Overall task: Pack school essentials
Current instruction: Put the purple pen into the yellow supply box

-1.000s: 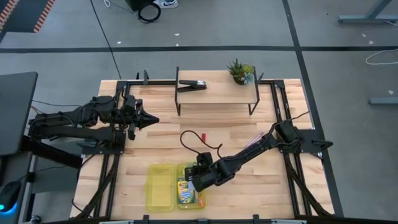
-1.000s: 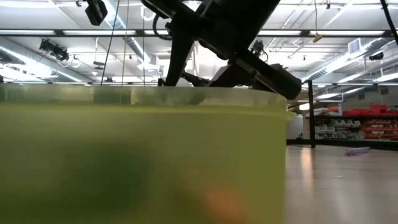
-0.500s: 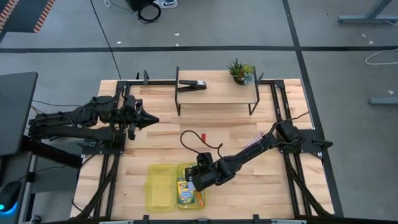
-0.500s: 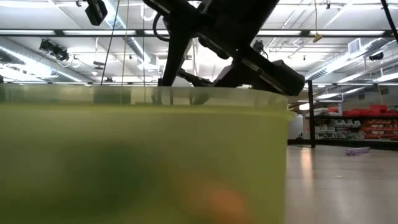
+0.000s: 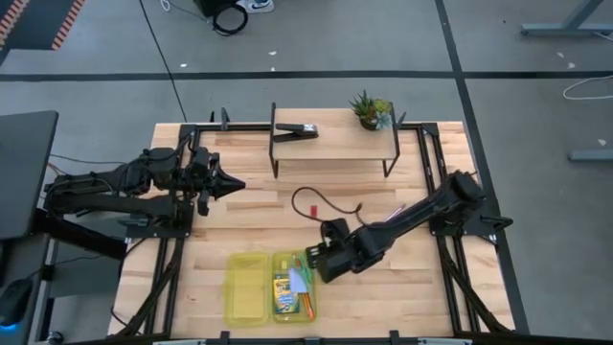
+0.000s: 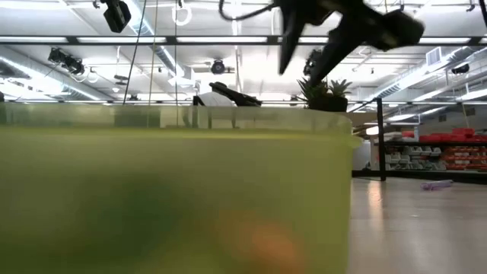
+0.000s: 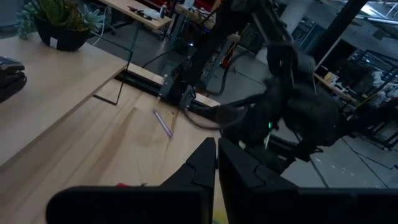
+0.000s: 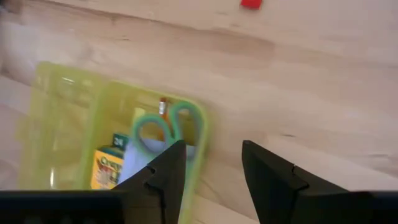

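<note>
An open yellow-green case (image 5: 276,264) lies near the table's front edge. In it are the crayon box (image 5: 283,292), the green-handled scissors (image 8: 165,127), the pale block (image 5: 300,279) and the orange pencil (image 8: 163,107). My right gripper (image 8: 214,177) hangs open and empty above the case's right rim; it also shows in the high view (image 5: 316,261). The short red piece (image 8: 251,4) and the pink-purple pencil (image 7: 163,122) lie on the bare wood farther back. My left gripper (image 5: 230,184) waits shut at the table's left side.
The case's other half (image 5: 246,287) lies open to its left. A low shelf (image 5: 335,144) at the far edge carries a black clip tool (image 5: 297,131) and a potted plant (image 5: 371,109). A dark cable (image 5: 326,196) loops over the table's middle. The case wall (image 6: 175,198) fills the low view.
My right gripper has risen from over the case and drawn back toward the table's right and far edges. The pale block, covered by the gripper before, now shows lying in the case on the scissors and crayon box.
</note>
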You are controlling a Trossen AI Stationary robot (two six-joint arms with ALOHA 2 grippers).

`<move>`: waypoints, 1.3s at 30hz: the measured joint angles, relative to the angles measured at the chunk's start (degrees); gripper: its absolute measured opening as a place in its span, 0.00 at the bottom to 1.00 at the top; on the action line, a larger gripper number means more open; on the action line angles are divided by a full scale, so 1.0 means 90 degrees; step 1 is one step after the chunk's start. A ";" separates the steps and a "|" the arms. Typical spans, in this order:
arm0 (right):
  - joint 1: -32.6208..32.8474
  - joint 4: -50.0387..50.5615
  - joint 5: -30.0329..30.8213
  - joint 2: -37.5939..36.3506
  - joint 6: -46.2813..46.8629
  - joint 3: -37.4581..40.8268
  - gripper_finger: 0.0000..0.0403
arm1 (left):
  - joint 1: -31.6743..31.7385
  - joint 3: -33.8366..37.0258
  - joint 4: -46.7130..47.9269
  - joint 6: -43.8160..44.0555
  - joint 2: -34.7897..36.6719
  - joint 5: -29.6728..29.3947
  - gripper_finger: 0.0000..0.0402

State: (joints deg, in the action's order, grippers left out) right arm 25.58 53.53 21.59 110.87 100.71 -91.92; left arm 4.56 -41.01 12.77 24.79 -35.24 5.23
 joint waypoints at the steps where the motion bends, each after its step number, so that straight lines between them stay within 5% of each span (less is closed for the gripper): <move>1: -0.0001 0.0042 -0.0041 -0.0155 -0.0111 0.0116 0.40 | 0.0004 0.0000 -0.0006 -0.0002 0.0000 -0.0006 0.07; 8: -0.0012 -0.1005 -0.0215 -0.1387 -0.1103 0.1897 0.33 | 0.0005 0.0000 -0.0011 -0.0008 0.0000 -0.0220 0.06; 17: -0.0289 -0.1278 -0.1546 -0.3280 -0.2951 0.4160 0.29 | 0.0005 0.0000 -0.0014 0.0039 0.0000 -0.0420 0.04; 24: -0.1133 -0.1757 -0.1553 -0.4631 -0.4085 0.5650 0.29 | 0.0012 0.0000 -0.0011 0.0010 0.0000 -0.0910 0.05; 32: -0.1634 -0.2066 -0.1667 -0.4866 -0.6026 0.6100 0.29 | 0.0017 0.0000 0.0029 0.0000 0.0000 -0.0938 0.02; 39: -0.1634 -0.2055 -0.1627 -0.4864 -0.6519 0.6071 0.29 | 0.0017 0.0000 0.0765 0.0323 0.0000 -0.1504 0.04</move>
State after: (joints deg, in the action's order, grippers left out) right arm 10.87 35.03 6.94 67.09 42.04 -37.28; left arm 4.71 -41.01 19.66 27.70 -35.24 -8.30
